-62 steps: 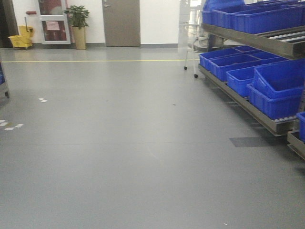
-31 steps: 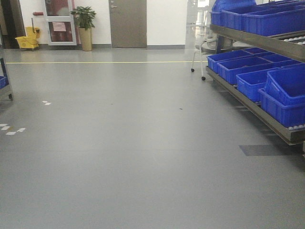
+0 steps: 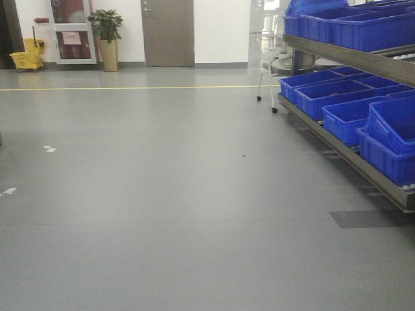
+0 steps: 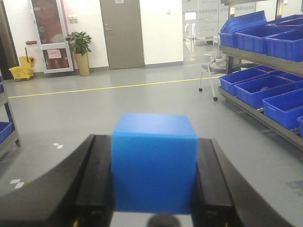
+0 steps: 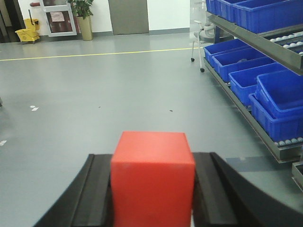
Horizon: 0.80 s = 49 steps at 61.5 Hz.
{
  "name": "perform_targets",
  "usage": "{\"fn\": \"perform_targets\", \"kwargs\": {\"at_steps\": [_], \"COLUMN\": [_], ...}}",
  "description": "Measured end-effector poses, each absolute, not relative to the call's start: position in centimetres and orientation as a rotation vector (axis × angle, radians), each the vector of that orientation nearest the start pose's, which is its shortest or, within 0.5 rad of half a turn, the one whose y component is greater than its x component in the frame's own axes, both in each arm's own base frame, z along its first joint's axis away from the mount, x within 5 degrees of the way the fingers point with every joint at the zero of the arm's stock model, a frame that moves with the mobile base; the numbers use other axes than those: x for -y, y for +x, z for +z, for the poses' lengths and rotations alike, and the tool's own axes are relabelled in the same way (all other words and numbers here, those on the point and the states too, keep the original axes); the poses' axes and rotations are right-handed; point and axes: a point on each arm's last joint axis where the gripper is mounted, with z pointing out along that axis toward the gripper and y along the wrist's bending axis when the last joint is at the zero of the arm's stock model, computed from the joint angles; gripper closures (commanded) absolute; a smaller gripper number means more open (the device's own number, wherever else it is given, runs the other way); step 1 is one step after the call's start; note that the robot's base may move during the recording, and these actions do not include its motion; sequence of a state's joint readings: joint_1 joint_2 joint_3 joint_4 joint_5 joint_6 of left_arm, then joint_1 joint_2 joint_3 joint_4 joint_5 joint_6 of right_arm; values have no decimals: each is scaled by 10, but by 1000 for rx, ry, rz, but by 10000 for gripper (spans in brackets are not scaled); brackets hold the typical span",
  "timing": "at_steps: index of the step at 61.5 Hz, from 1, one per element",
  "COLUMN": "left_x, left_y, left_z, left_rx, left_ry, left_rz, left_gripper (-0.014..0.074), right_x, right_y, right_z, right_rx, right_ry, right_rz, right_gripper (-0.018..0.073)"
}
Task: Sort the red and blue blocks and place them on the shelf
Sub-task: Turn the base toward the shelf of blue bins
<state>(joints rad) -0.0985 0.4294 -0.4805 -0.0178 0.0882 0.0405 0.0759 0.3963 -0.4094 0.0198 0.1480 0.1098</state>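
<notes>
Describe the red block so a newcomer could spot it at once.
Left of the shelf, find the right gripper low in its wrist view. The red block sits between its black fingers; the left gripper holds the blue block.

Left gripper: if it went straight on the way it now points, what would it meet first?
Nothing near, it seems: beyond the left gripper and its blue block lies open floor up to the far door. The shelf stands off to the right.

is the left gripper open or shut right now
Shut on the blue block: in the left wrist view the left gripper has the cube wedged between both black fingers, touching each side.
</notes>
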Motion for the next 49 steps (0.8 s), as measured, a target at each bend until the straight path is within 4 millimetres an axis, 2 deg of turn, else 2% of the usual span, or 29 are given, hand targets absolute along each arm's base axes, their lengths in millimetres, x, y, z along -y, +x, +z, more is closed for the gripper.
{"fn": "perform_targets", "kwargs": {"at_steps": [49], "left_x": [10], "left_y": [95], "left_z": [336], "left_rx": [-1518], "left_ry": [93], "left_rz": [-62], "left_gripper": [471], "right_x": [-7], "right_y": [92], "right_z": [310], "right_rx": [-1620], "right_ry": [41], "right_rz": [161], "right_gripper": [503]}}
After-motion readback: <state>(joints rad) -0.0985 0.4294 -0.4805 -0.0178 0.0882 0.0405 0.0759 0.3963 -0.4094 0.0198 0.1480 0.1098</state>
